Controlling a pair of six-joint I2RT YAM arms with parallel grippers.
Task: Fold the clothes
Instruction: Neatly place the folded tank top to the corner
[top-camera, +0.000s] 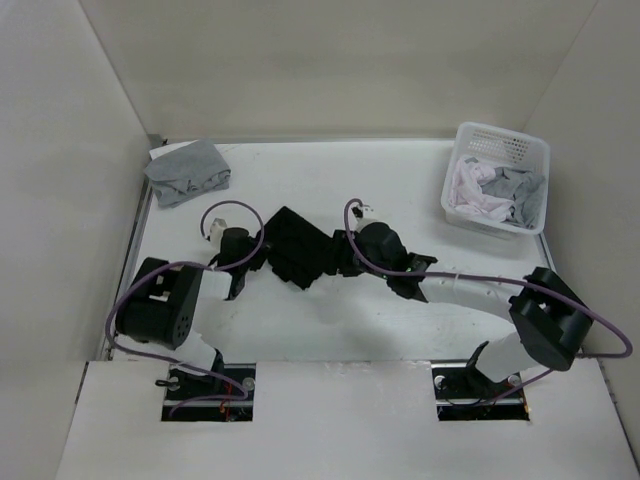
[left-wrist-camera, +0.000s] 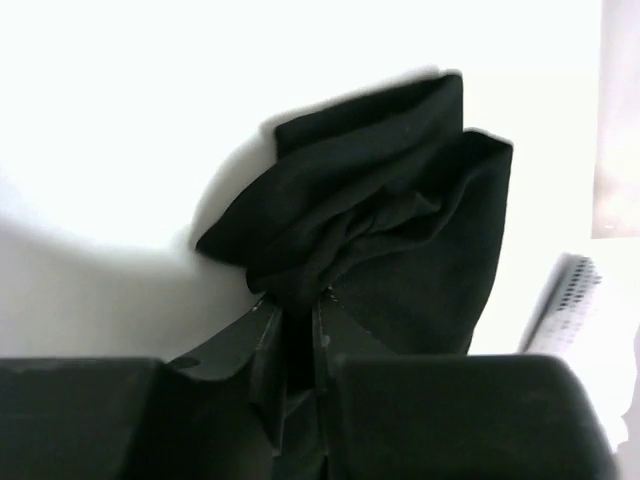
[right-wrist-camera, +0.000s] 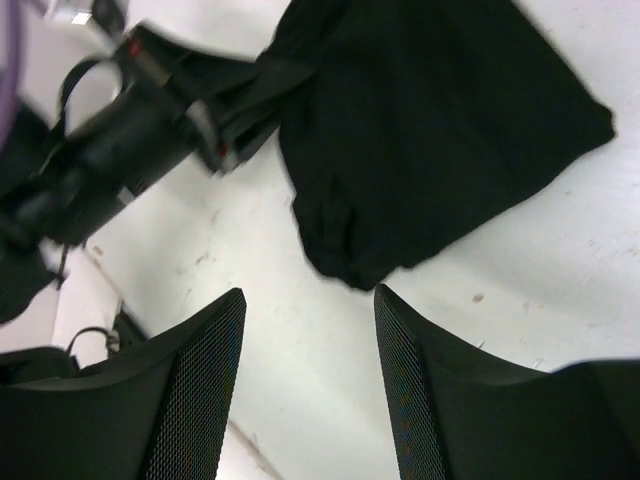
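A folded black garment (top-camera: 300, 250) lies in the middle of the table between my two arms. My left gripper (top-camera: 256, 256) is at its left edge, shut on a bunched fold of the black garment (left-wrist-camera: 380, 220), which runs down between the jaws of the left gripper (left-wrist-camera: 292, 300). My right gripper (top-camera: 345, 258) hovers at the cloth's right side. In the right wrist view the right gripper (right-wrist-camera: 310, 295) stands open over bare table, just short of the rounded edge of the black garment (right-wrist-camera: 430, 130), nothing between its fingers. The left gripper (right-wrist-camera: 150, 120) also shows there.
A folded light grey garment (top-camera: 187, 172) lies at the back left corner. A white lattice basket (top-camera: 500, 130) at the back right holds white-pink cloth (top-camera: 468, 190) and grey cloth (top-camera: 522, 196). Walls close in the table on the left, back and right.
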